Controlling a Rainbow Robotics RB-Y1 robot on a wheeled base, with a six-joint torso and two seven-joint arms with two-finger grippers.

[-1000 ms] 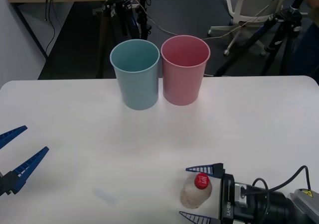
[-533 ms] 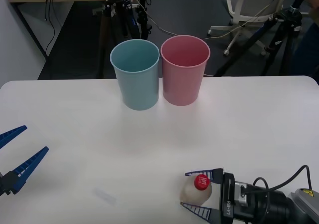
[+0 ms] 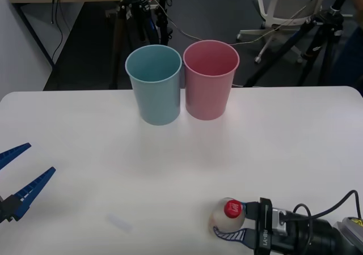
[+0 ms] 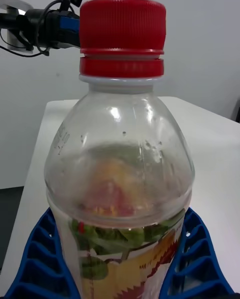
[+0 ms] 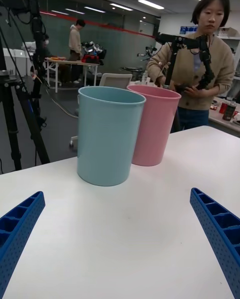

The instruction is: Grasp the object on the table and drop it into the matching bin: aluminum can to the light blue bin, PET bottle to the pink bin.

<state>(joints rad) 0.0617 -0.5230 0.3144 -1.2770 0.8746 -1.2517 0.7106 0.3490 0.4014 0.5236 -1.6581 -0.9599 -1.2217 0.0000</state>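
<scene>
**Item: bottle in right gripper, 5 o'clock**

Small clear plastic bottle with red screw cap stands upright on the white tabletop, clamped between the right gripper's blue ribbed fingers. Left gripper, 8 o'clock, spread apart, holding nothing. Round light blue plastic bin and round pink plastic bin, touching, 12 o'clock.

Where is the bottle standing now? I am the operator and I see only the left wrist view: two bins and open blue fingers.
Observer: The bottle stands at the table's near edge, on the robot's right, inside the right gripper.
Operator: Is the grip closed on it?
Observer: Yes. In the right wrist view, both blue fingers press the bottle's lower body.
Operator: Which bin is on its side?
Observer: The pink bin; the blue bin stands to its left.
</scene>
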